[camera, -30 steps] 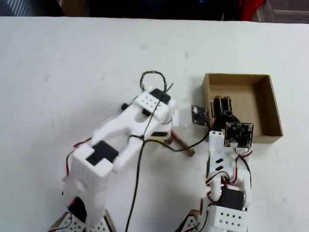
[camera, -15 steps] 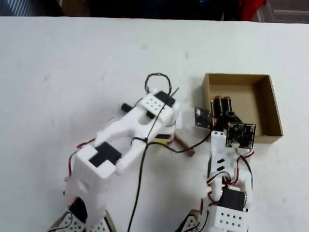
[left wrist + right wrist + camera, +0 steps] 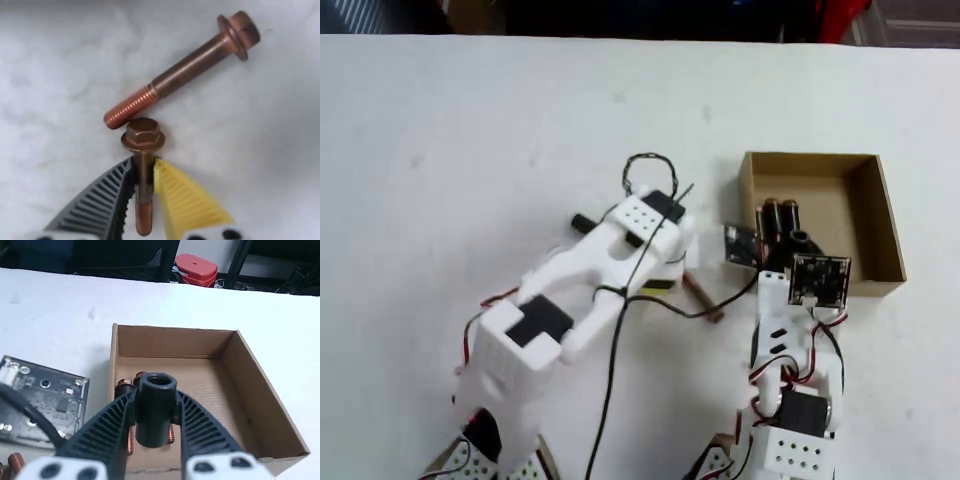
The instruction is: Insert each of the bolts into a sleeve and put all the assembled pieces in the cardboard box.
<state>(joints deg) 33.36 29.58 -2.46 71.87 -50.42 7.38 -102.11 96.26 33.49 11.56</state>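
Left fingers [image 3: 186, 200] tight on one bolt [image 3: 143, 150], second bolt [image 3: 185, 75] just beside; right fingers [image 3: 107, 430] tight on sleeve [image 3: 155, 410] over cardboard box [image 3: 252, 385]

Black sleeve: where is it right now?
In the right wrist view, the black sleeve stands upright in the right gripper, over the cardboard box beside the copper bolts lying inside.

The left end effector [image 3: 144, 167] is clamped tight (pointing straight down), the right end effector [image 3: 154, 405] likewise, angled forward.
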